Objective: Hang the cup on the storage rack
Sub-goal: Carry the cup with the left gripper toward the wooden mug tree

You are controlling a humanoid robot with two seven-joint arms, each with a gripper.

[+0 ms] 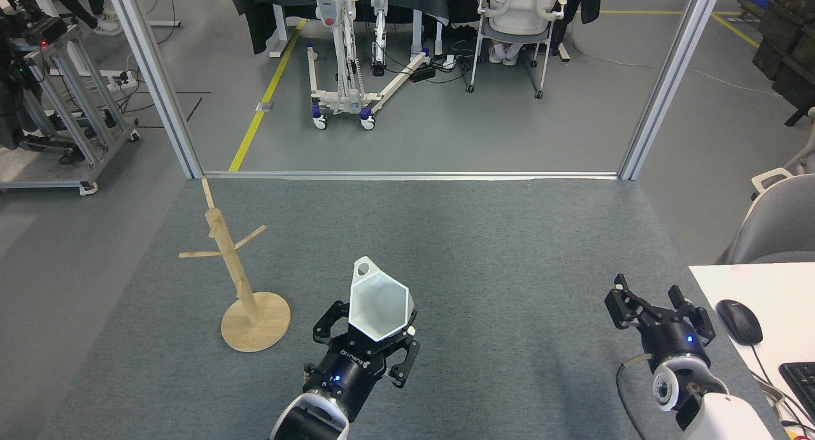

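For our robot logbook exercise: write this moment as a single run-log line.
left gripper: shut on cup, handle far side | right gripper: open, empty | storage rack: pegs bare, left of cup | hang: not yet done

Both arms have glossy white shells ending in black wrist housings, each with a small blue light. The left gripper [366, 338] bears white lettering, seemingly a brand name; the right gripper [656, 303] has black linkage fingers and a trailing black cable.

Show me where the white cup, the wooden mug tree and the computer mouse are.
White cup [379, 303]: head view, on its inner wall below the hexagonal rim.
Wooden mug tree [255, 321]: head view, on its round flat base.
Computer mouse [739, 321]: head view, on its dark top shell, on the white desk at right.
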